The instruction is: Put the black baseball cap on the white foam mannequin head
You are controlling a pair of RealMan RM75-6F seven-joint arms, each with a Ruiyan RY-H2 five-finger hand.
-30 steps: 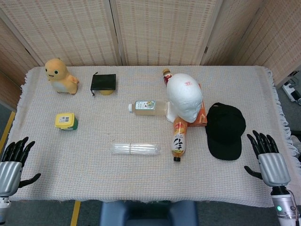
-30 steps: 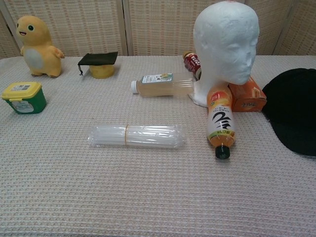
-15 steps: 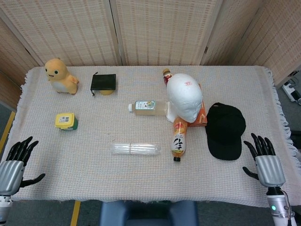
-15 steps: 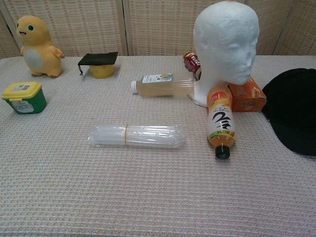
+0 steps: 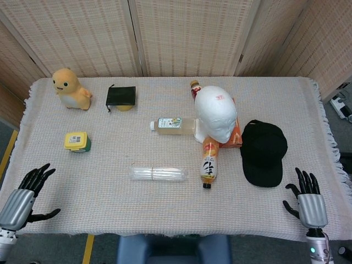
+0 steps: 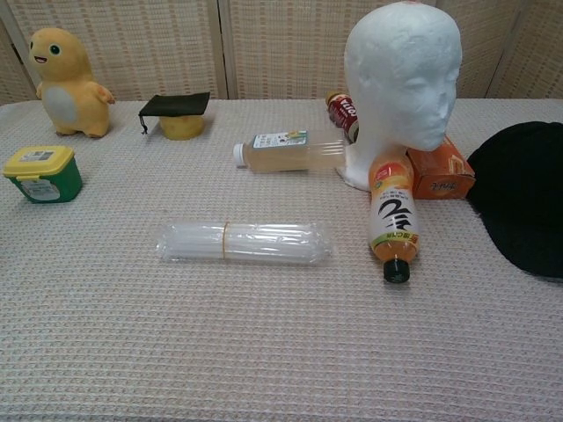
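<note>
The black baseball cap [image 5: 263, 152] lies flat on the tablecloth, right of the white foam mannequin head [image 5: 215, 113]; the chest view shows the cap [image 6: 524, 198] at the right edge and the bare mannequin head [image 6: 405, 75] upright. My right hand [image 5: 309, 202] hovers at the table's near right edge, fingers spread, holding nothing, a little below the cap. Off the near left corner, my left hand [image 5: 25, 194] also has its fingers spread and is empty. Neither hand appears in the chest view.
An orange juice bottle [image 5: 209, 161] and an orange box [image 5: 235, 133] lie against the mannequin base. A tea bottle [image 5: 172, 125], a clear plastic tube pack [image 5: 158, 174], a green jar with yellow lid [image 5: 77, 141], a yellow plush [image 5: 70, 89] and a small graduation cap [image 5: 121, 97] lie about.
The right hand moved down and away from the cap, the left hand shifted slightly right. The objects have not moved.
</note>
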